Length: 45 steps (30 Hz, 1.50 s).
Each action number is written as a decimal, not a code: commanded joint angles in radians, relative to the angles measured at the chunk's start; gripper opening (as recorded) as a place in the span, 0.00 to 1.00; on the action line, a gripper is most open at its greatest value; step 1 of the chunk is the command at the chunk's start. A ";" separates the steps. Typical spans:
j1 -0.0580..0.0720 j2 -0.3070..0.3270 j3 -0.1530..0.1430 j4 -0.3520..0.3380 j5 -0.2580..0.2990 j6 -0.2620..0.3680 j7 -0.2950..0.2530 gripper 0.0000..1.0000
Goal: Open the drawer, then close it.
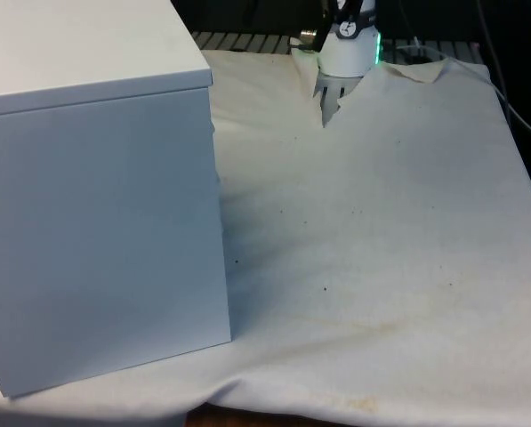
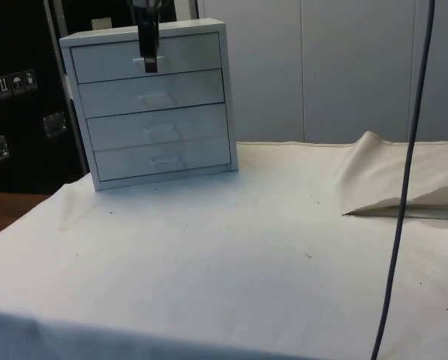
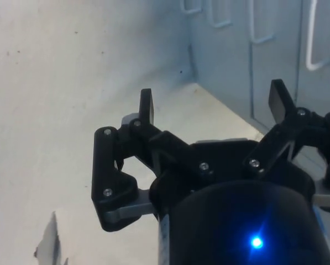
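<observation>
The chest [image 2: 154,101] is standing at the far left of the table [image 2: 231,255] in the side view, with its four drawers facing that camera. In the front view it is showing its plain side and top [image 1: 96,213] on the front view's left. All four drawers are lying flush with the front, so nothing is pulled out at this moment. Whether the opening is not begun or the whole cycle is finished, I cannot tell from a shut drawer alone. My judgement is that the opening is still ahead, because the gripper [image 2: 149,58] is hanging right in front of the top drawer [image 2: 148,58], at the height of its handle [image 2: 142,63].

In the wrist view the gripper [image 3: 214,107] is standing wide open and is holding nothing. The two fingers [image 3: 146,106] are well apart, and the pale handles [image 3: 317,44] of the chest are showing beyond them, not between them. So the handle is not yet taken, as far as I can see.

If my reading is right, what is left is gripping the handle, pulling the drawer out, and pushing it back.

On the chest I am finding no brand, label or writing. Some small white signs [image 2: 10,84] are hanging on the dark cabinet beside it, but they are too small to read.
</observation>
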<state>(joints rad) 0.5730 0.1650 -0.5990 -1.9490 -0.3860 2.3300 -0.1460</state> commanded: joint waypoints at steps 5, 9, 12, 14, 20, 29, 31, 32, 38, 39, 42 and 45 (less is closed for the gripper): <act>0.001 0.029 -0.008 0.018 -0.046 0.028 0.015 1.00; 0.001 0.041 -0.010 0.025 -0.080 0.038 0.029 1.00; 0.001 0.043 -0.010 0.027 -0.088 0.038 0.033 1.00; 0.003 0.048 -0.010 0.029 -0.113 0.038 0.050 1.00; 0.005 0.056 -0.004 0.027 -0.171 0.041 0.094 1.00; 0.003 0.088 -0.013 0.025 -0.220 0.084 0.145 1.00; 0.002 0.093 -0.016 0.023 -0.232 0.097 0.157 1.00; 0.001 0.095 -0.019 0.021 -0.237 0.106 0.160 1.00; -0.001 0.109 -0.036 0.007 -0.258 0.166 0.167 1.00; -0.002 0.111 -0.040 0.004 -0.261 0.178 0.167 1.00; -0.003 0.119 -0.049 -0.003 -0.265 0.207 0.166 1.00; -0.003 0.125 -0.056 -0.004 -0.251 0.211 0.153 1.00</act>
<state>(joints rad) 0.5700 0.2900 -0.6550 -1.9530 -0.6370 2.5410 0.0070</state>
